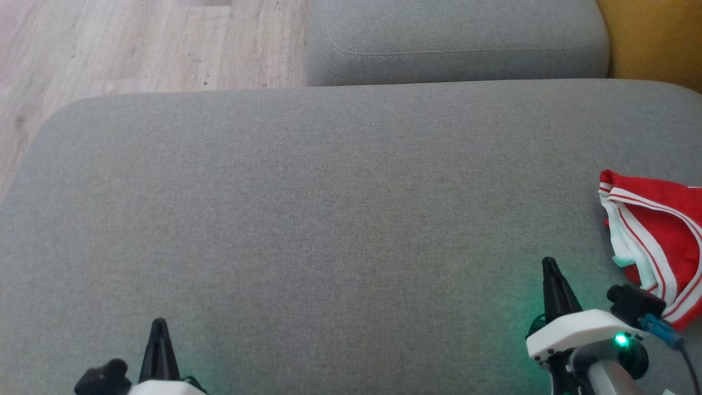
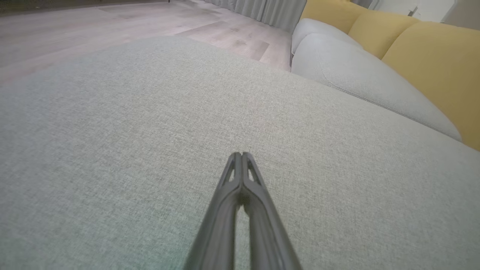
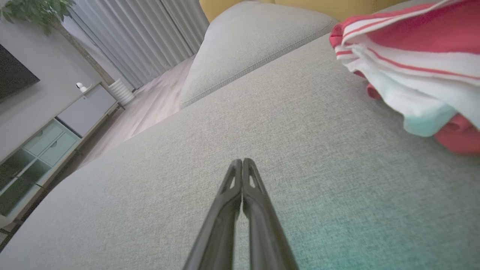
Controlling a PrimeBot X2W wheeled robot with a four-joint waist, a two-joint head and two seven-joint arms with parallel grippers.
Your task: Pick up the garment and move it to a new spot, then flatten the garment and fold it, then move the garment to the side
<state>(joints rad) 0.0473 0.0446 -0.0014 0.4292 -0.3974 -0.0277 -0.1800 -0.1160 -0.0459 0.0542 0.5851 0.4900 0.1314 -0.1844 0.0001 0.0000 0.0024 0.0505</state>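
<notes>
The garment [image 1: 666, 241], red with white striped panels, lies folded in a bundle at the right edge of the grey sofa seat [image 1: 329, 219]; the right wrist view has it at the upper right [image 3: 412, 63]. My right gripper [image 1: 550, 267] hovers just left of it, apart from the cloth, fingers pressed together and holding nothing [image 3: 242, 162]. My left gripper [image 1: 159, 325] sits low at the near left over bare cushion, also shut and empty [image 2: 240, 154].
A second grey cushion [image 1: 455, 38] lies beyond the seat, with yellow backrests [image 2: 431, 56] to the right. Wood floor [image 1: 137, 44] lies past the seat's left and far edges. A cabinet [image 3: 45, 142] and curtains [image 3: 138, 33] stand across the room.
</notes>
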